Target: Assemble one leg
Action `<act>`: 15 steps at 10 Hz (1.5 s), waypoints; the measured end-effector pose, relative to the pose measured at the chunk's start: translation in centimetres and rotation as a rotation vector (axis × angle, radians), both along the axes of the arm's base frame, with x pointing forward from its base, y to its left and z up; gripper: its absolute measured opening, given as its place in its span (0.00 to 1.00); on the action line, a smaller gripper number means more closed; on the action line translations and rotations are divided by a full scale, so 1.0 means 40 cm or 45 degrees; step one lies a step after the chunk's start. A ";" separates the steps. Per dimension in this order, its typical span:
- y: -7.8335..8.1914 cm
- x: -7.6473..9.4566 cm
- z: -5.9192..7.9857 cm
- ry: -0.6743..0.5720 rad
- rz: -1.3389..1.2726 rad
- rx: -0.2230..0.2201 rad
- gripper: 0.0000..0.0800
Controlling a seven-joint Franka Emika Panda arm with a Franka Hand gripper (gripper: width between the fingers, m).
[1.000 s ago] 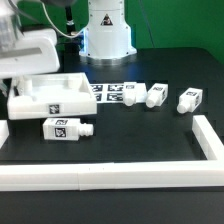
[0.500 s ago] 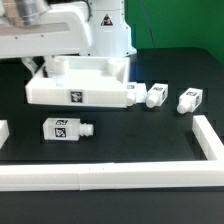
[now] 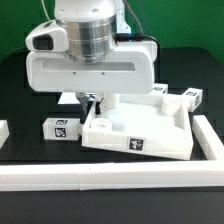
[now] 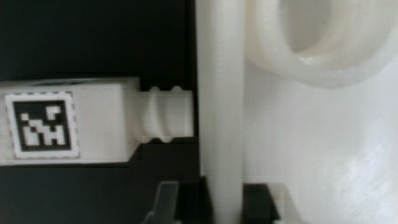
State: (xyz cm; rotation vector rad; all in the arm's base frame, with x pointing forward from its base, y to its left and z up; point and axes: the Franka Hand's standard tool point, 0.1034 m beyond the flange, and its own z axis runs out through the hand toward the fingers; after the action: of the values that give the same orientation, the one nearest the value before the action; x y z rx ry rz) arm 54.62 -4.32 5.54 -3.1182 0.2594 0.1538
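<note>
Holds the tray (image 3: 165, 148) by its wall, pinched in the claw (image 4: 217, 205), a finger (image 4: 169, 203) on each side. Shows the leg (image 3: 58, 128) lying on the table (image 3: 30, 160) just beside the tray, at the exterior view's left, peg (image 4: 160, 115) toward the wall, black-and-white tag (image 4: 45, 125) up

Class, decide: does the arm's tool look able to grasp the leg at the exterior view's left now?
Probably not yet: the tool clamps the tray wall, so it is occupied; the leg lies nearby, uncovered.
</note>
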 end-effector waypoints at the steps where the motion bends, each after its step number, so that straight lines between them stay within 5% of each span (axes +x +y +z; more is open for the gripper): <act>1: -0.003 -0.001 -0.001 0.001 -0.002 0.000 0.07; 4: 0.000 -0.004 -0.007 -0.002 0.004 -0.005 0.07; 8: 0.055 0.009 -0.077 -0.096 0.041 -0.071 0.07; 14: 0.050 0.028 -0.083 -0.123 0.075 -0.127 0.07; 15: 0.050 0.027 -0.083 -0.122 0.075 -0.127 0.19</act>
State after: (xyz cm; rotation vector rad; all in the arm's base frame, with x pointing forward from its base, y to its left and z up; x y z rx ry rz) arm 55.71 -2.32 2.20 -3.2222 0.1795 -0.0092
